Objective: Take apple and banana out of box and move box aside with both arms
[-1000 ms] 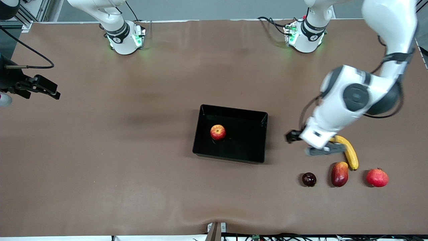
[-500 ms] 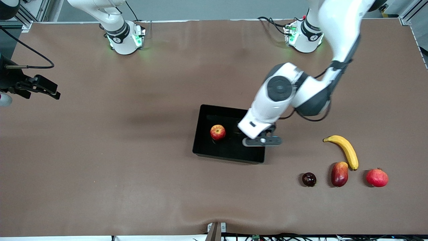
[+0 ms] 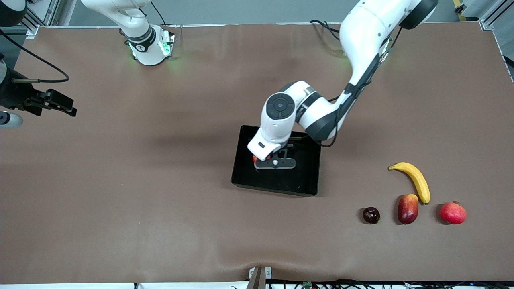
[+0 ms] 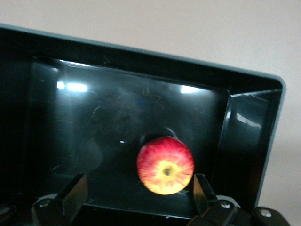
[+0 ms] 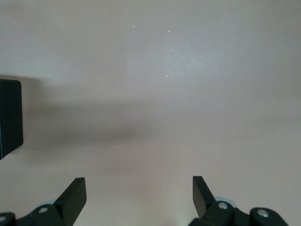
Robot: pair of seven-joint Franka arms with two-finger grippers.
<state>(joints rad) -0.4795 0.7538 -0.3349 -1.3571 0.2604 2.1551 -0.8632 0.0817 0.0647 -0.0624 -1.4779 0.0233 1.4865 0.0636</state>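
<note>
Black plastic tray (image 3: 277, 182) sits mid-counter (image 3: 160, 200) with the little red-yellow apple (image 4: 165, 165) lying inside it, toward the end of the tray that faces the right arm's side. Big change from a second ago: the left arm was out over the banana (image 3: 413, 180) back then, half a second ago it had swung across to the tray's edge, and now the left gripper (image 3: 275, 163) hangs right over the apple, so from the front you only catch a sliver of red poking out under the wrist. In the left wrist view the apple sits between the two black fingers (image 4: 70, 195), jaws spread wide and not touching it, nothing held. The banana hasn't budged, it lies on the counter toward the left arm's end, well apart from the tray, with a row of three other fruits nearer the front camera than it: a dark plum-like one (image 3: 371, 215), a reddish mango-looking one (image 3: 407, 208) just beside the banana's tip, and a pomegranate (image 3: 453, 213). None of those moved either. The right arm waits off at its own end of the counter, the right gripper (image 3: 60, 105) up over bare brown surface, shifted only a hair since earlier, jaws released and empty, with a corner of the tray at the edge of its wrist view.
</note>
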